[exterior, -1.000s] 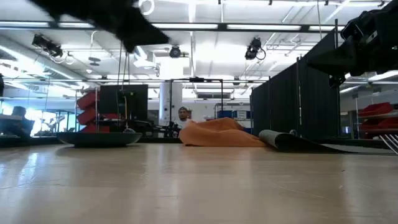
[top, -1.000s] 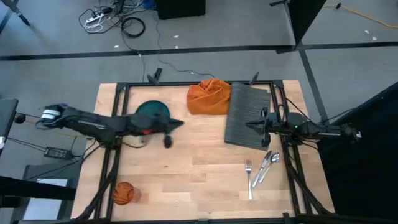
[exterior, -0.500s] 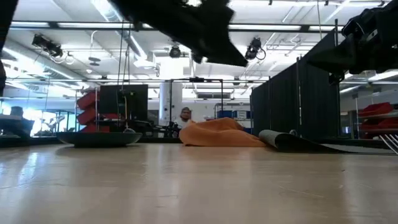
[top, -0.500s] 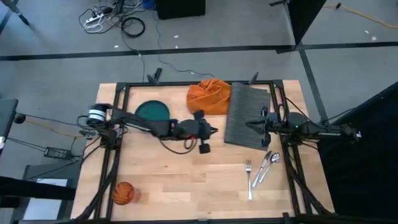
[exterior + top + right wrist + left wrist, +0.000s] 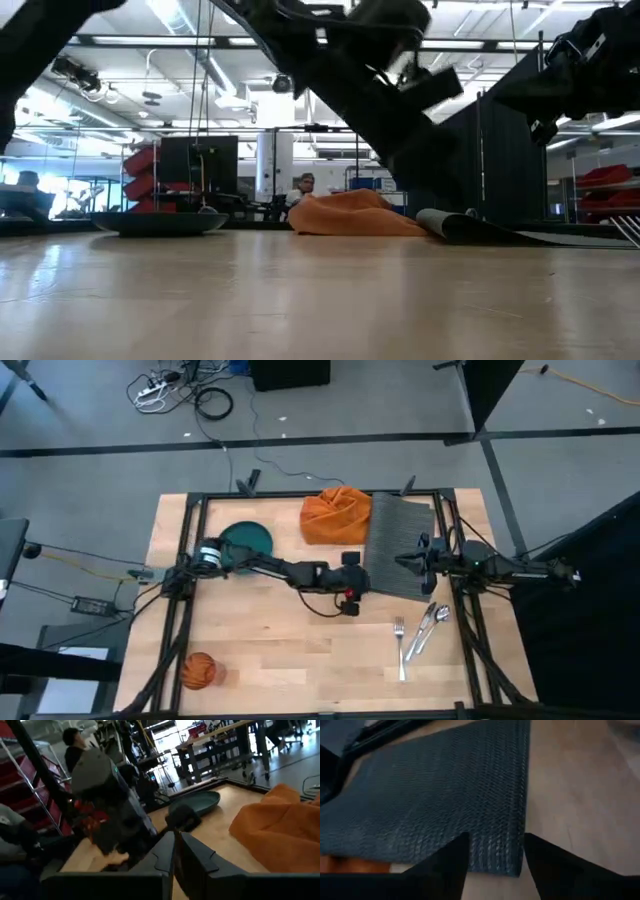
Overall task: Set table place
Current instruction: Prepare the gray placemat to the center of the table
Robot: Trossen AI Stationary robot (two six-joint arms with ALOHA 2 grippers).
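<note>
Two arms over the light wood plank counter (image 5: 290,650): our left gripper (image 5: 494,851), jaws parted, hangs at the near corner of the dark grey ribbed rectangular placemat (image 5: 397,547). Our right gripper (image 5: 402,561), jaws closed on nothing, hovers above that mat, beside the orange cloth napkin (image 5: 335,515).

Dark grey ribbed placemat (image 5: 398,546), orange napkin (image 5: 335,516)
</note>
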